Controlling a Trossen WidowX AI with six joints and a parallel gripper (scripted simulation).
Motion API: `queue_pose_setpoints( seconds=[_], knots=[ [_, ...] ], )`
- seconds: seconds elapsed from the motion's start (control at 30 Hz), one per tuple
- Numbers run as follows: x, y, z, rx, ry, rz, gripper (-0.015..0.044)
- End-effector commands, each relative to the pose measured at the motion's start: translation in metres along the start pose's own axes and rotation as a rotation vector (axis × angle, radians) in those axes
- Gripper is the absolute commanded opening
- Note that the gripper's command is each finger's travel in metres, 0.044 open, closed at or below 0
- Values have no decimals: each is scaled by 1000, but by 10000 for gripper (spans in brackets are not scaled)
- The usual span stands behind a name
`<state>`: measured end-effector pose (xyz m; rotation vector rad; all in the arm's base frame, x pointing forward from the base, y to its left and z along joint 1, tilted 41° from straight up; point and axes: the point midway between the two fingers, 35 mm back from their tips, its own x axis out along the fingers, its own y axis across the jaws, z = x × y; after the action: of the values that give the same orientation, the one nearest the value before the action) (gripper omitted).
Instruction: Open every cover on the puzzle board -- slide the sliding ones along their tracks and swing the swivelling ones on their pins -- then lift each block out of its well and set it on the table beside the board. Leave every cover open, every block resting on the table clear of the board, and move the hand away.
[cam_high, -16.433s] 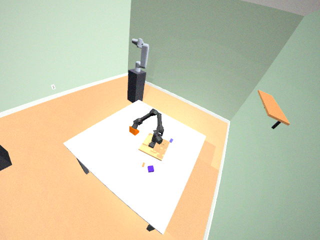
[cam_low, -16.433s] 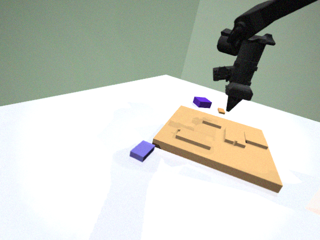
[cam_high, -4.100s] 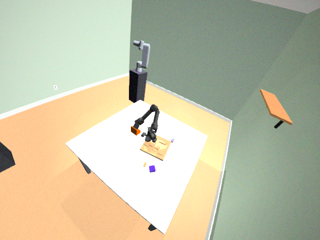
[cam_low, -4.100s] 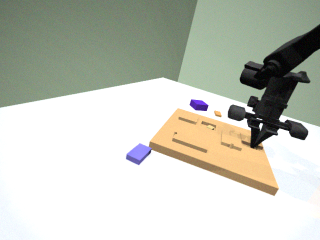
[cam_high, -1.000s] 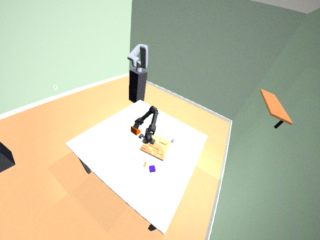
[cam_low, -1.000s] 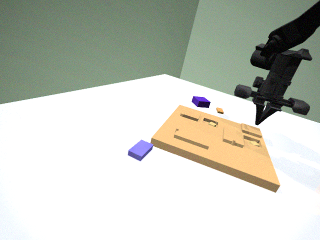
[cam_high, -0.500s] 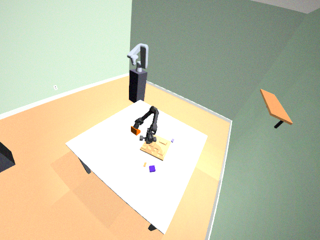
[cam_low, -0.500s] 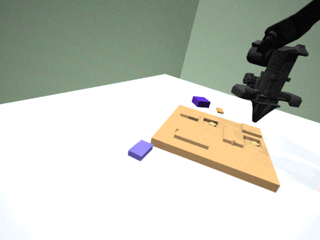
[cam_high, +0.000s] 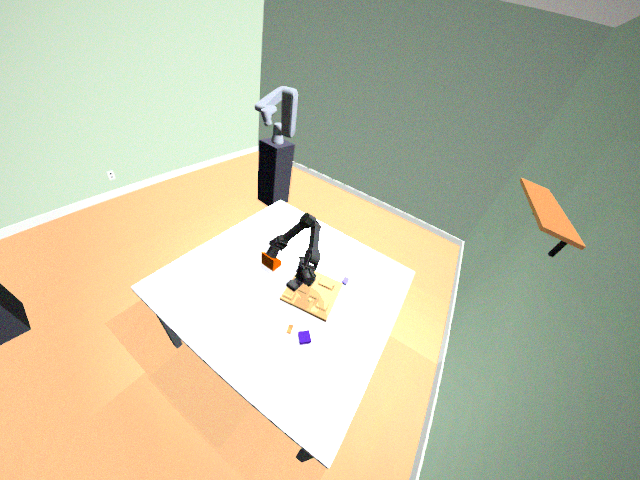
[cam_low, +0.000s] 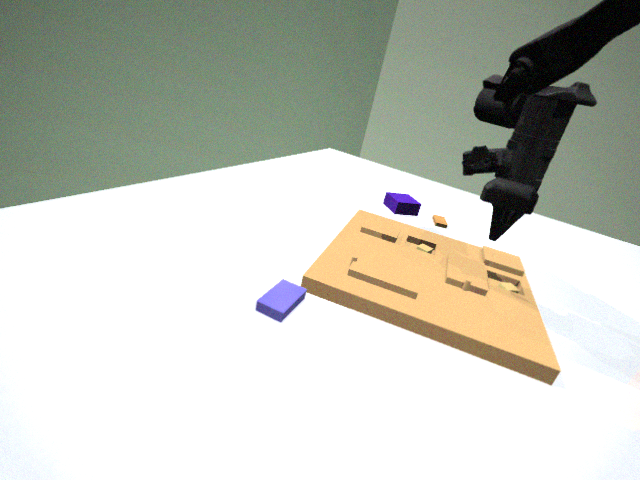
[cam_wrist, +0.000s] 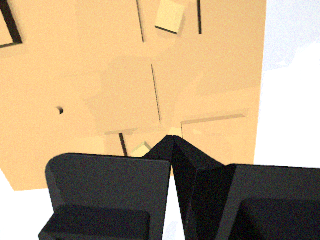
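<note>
grey arm (cam_high: 279, 111); wall shelf (cam_high: 551, 212)

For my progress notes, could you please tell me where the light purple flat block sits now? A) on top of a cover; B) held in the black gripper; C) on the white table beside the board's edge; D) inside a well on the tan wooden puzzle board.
C: the light purple flat block rests on the white table beside the tan puzzle board; the shut black gripper holds nothing.

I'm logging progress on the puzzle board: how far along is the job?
Done: a dark purple block, a light purple block and a small orange block lie on the white table off the tan puzzle board. In hand: nothing; the shut black gripper hangs above the board. Left: pale blocks sit in two wells.
</note>
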<state>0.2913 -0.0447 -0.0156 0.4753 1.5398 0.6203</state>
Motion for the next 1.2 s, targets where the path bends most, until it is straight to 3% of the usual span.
queue_pose_setpoints(
  seconds=[0.0, 0.47, 1.17],
  knots=[
    [-11, 18, 32, -923, -23, -10, 0],
    [-14, 36, 52, -1759, -23, -20, 0],
    [-14, 36, 52, -1781, -23, -20, 0]
  ],
)
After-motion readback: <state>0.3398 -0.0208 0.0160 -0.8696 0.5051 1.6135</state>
